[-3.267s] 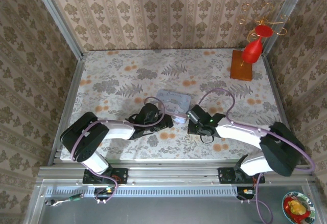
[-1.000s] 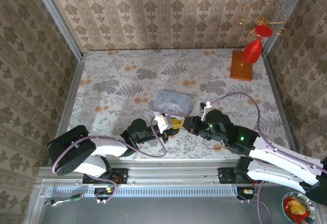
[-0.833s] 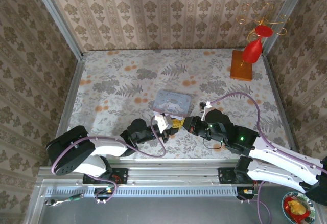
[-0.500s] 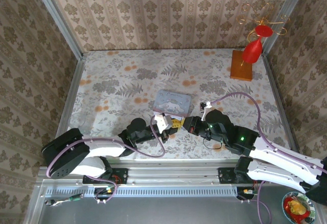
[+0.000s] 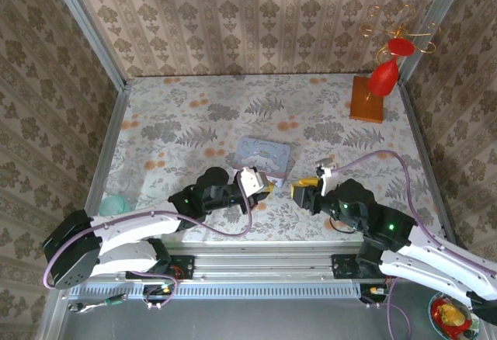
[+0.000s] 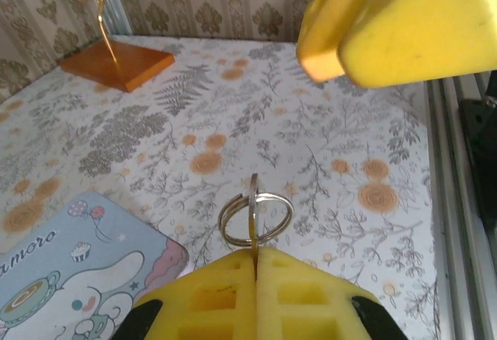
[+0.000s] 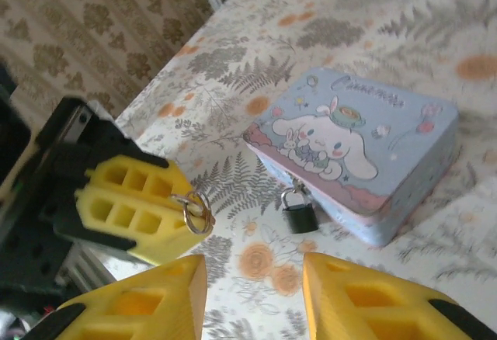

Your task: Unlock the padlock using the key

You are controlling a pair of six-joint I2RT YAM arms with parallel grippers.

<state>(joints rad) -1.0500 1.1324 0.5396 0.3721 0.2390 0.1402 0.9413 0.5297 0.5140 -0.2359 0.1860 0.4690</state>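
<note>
Resting padlock (image 7: pixel 299 217) ahead of right jaws

right end effector (image 5: pixel 301 193) drawn back from left end effector (image 5: pixel 262 189), gap now between them

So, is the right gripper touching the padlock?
Apart. In the right wrist view, bare table lies between the padlock and the open right gripper, whose fingers stop short of it.
</note>
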